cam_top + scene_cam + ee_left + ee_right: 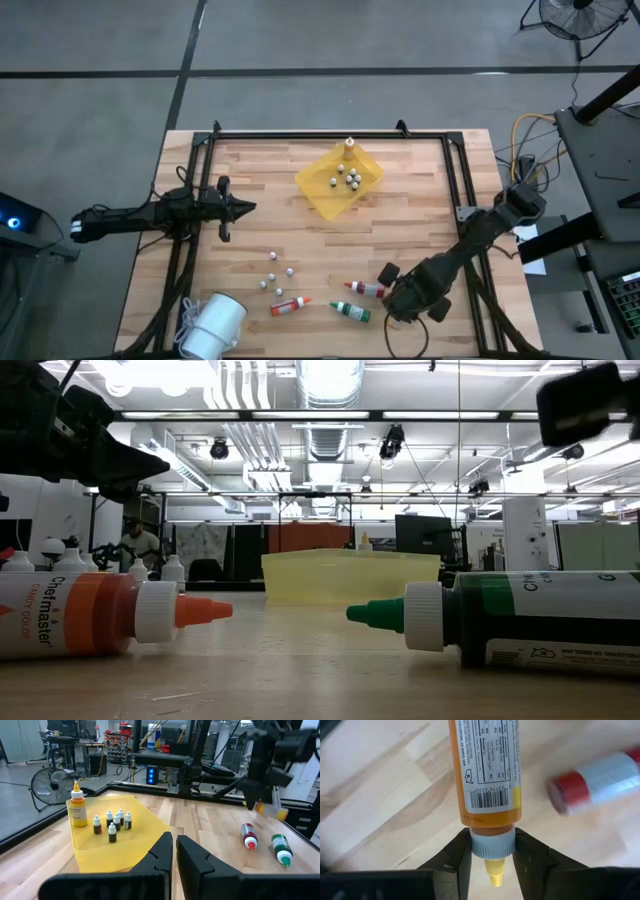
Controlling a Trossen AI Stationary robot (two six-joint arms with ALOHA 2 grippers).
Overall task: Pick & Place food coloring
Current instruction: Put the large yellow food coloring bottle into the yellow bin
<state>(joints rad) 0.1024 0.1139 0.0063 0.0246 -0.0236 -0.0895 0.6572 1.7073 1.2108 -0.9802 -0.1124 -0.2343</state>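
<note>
**Right arm grips yellow-capped bottle at the table's near edge**

The right gripper (492,851) is clamped on a small orange-yellow food coloring bottle with a white collar and pointed yellow cap (487,780), its two dark fingers (455,857) pressing either side of the collar. From overhead, this gripper (400,300) sits low over the front right part of the pale wooden slatted table (420,190), close beside a red-capped bottle (366,288) lying on its side. Just in front of that one lies a green-capped bottle (352,312), and a little to the left an orange-capped bottle (289,305), also on its side. At table level the orange-capped and green-capped bottles lie with their tips pointing toward each other, apart.

The left gripper (240,208) hangs over the table's left half, well apart from the bottles, its fingers nearly together with only a thin gap showing in its own wrist view. Ahead of it stands a translucent yellow plastic tray (135,842) holding one upright yellow-capped bottle (77,810) and a cluster of tiny dark vials with white tops (114,824). Small white-capped bottles (275,272) are scattered on the boards, and a white roll (215,325) lies at the front left corner.
</note>
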